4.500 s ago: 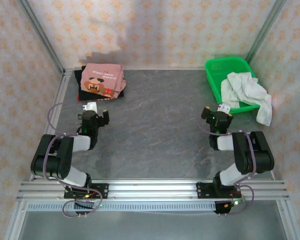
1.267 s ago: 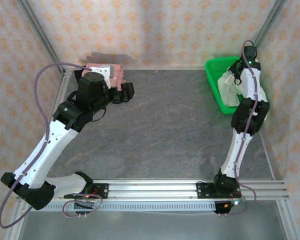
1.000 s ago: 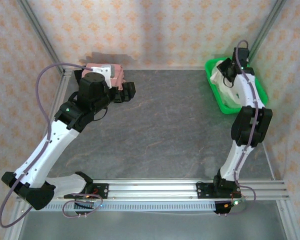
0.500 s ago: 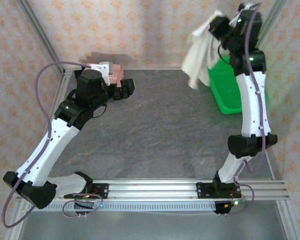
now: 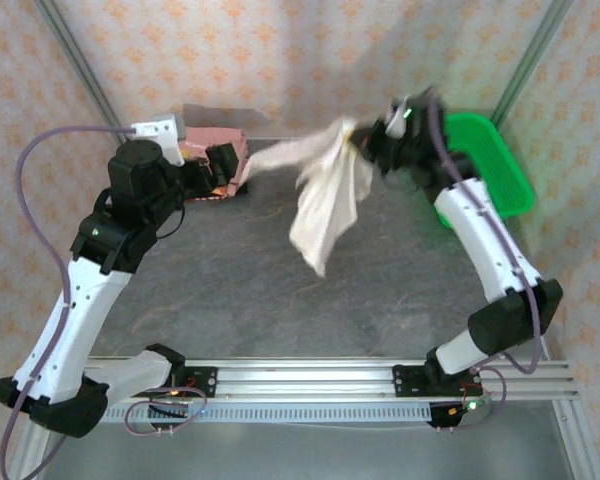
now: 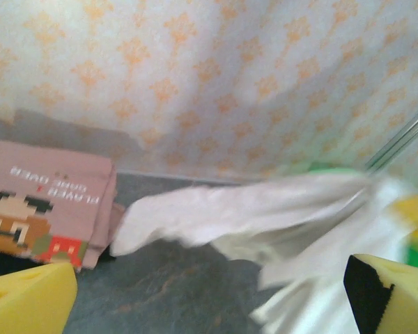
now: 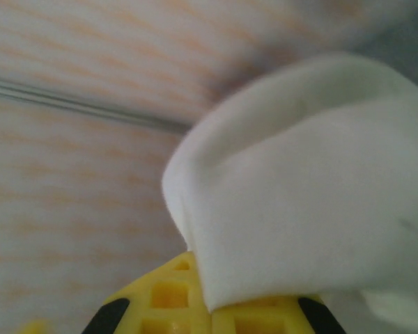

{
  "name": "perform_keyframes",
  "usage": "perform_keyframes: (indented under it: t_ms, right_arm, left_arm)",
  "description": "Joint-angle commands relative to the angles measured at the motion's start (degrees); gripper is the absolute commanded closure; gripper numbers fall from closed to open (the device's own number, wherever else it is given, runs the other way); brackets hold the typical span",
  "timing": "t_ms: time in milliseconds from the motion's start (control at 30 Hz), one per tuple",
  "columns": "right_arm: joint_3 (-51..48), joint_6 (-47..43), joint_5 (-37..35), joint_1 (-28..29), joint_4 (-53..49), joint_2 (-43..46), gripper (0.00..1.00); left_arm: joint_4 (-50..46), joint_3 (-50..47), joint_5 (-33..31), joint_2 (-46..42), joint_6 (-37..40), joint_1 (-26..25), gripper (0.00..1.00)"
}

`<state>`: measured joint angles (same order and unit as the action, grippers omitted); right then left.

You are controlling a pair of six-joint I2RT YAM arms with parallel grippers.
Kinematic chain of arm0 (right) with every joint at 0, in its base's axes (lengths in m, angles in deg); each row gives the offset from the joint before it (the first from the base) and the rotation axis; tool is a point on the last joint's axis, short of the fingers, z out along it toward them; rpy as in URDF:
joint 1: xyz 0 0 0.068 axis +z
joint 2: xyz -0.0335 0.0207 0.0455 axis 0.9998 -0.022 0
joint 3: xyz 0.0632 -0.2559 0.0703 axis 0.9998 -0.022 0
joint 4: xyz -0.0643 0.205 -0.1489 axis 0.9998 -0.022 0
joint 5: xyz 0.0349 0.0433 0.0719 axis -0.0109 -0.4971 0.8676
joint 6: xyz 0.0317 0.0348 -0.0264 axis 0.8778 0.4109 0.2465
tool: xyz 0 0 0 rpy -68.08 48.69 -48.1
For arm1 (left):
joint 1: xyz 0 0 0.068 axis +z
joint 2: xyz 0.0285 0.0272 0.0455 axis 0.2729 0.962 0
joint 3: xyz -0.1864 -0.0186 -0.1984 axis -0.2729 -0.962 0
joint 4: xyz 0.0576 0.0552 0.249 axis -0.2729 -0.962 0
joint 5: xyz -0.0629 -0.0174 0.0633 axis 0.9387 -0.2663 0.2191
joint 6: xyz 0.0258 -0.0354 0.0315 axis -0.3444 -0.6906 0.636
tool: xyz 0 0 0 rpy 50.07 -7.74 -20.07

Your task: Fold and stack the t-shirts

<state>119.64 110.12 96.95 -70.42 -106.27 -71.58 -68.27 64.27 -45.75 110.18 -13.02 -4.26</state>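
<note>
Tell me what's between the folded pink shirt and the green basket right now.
In the top view, the off-white t-shirt, hanging from the right gripper, stretches across that gap.

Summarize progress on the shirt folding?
Done: pink shirt lies folded at the far-left corner. In hand: right gripper is shut on the off-white shirt, which hangs in the air above the table. The left gripper is open beside the pink shirt. To do: fold the off-white shirt and stack it.

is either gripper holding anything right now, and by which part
The right gripper is shut on the off-white t-shirt, pinching a bunched fold at its top end; the rest hangs free. The left gripper is open and empty.
</note>
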Motion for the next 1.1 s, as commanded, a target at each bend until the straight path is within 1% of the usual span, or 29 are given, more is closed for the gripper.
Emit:
perform_keyframes:
  t_ms: [0,33,67,167,233,300,367,433,500,567,700,733,833,900,1000,1067]
  right_arm:
    - [-16.4,3.1,1.2,-0.3,5.0,1.1,1.0]
    - [-19.6,1.7,1.7,-0.5,6.1,0.3,1.0]
    - [-21.4,0.1,-0.3,-0.8,4.2,-1.1,1.0]
    - [-22.1,-5.4,-3.1,-1.9,0.0,-5.2,1.0]
    - [-21.3,-8.0,-2.8,-2.2,-0.9,-7.4,0.95]
    - [-19.2,-10.9,-4.8,-2.3,-4.2,-9.2,0.86]
    - [-16.7,-13.7,-6.2,-2.3,-7.2,-10.4,0.67]
    - [-15.7,-15.0,-7.6,-2.3,-9.3,-9.7,0.53]
    - [-15.7,-17.0,-9.8,-2.2,-11.9,-7.0,0.41]
    - [-16.7,-18.8,-11.5,-2.2,-14.6,-3.2,0.33]
    - [-21.5,-20.3,-11.9,-0.3,-17.4,6.8,0.21]
    - [-23.4,-20.3,-11.5,0.6,-18.1,9.9,0.09]
    - [-29.2,-18.7,-10.2,3.1,-19.3,17.1,0.07]
    - [-32.9,-16.9,-10.3,4.5,-19.8,21.8,0.04]
    - [-37.9,-14.2,-9.9,5.7,-20.9,27.0,0.02]
    - [-40.3,-12.7,-9.6,6.3,-21.2,29.9,0.02]
  left_arm:
    - [-3.9,-7.7,1.6,-1.5,-1.0,0.3,0.0]
    - [-4.1,-10.1,2.1,-2.0,-1.3,0.0,0.0]
    - [-4.0,-13.1,2.4,-2.8,-1.5,-0.4,0.0]
    - [-3.2,-21.3,4.5,-3.7,-3.0,-1.5,0.0]
    - [-3.3,-24.8,5.4,-3.2,-4.2,-2.1,0.0]
    - [-3.1,-27.2,5.3,-1.9,-4.8,-2.3,0.0]
    - [-2.5,-28.2,4.8,0.5,-5.3,-2.3,0.0]
    - [-2.4,-27.7,3.5,4.0,-6.0,-2.2,0.0]
    - [-2.3,-26.1,4.8,9.3,-6.9,-1.0,0.0]
    - [-2.1,-23.4,7.2,15.4,-8.5,0.4,0.0]
    - [0.1,-18.3,10.1,25.6,-11.6,3.3,0.0]
    - [1.4,-17.3,11.0,28.2,-13.6,4.4,0.0]
    - [4.5,-12.9,13.8,35.3,-16.7,6.9,0.03]
    - [4.4,-8.8,13.5,39.7,-16.9,7.6,0.07]
    - [5.3,-3.2,13.0,45.4,-17.0,8.4,0.14]
    - [3.9,0.8,12.1,50.2,-17.1,8.7,0.21]
